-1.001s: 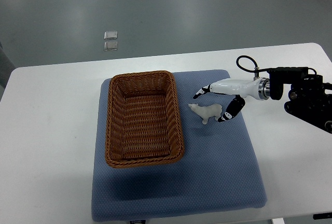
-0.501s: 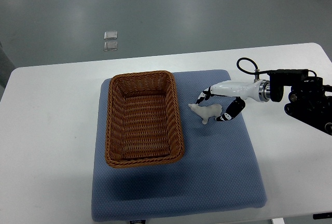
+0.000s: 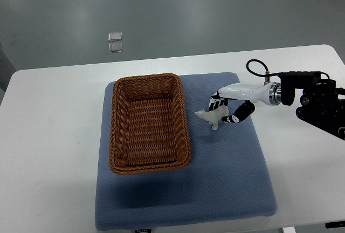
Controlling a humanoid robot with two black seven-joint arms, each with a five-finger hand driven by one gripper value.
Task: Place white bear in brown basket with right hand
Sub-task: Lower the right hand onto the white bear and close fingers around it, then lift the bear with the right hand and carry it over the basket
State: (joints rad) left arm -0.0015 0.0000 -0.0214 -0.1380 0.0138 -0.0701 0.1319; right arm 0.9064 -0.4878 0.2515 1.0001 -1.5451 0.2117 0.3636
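1. Basket (image 3: 150, 123): brown wicker, on the mat's (image 3: 183, 190) left half; nothing inside.
2. Bear (image 3: 212, 116): white, on the mat just right of the basket.
3. Right hand (image 3: 225, 107): fingers (image 3: 217, 97) clasping the bear.

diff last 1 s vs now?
The right hand closed its fingers around the white bear, which shifted slightly and now looks pinched but still sits on the blue mat. The brown basket and the table are unchanged.
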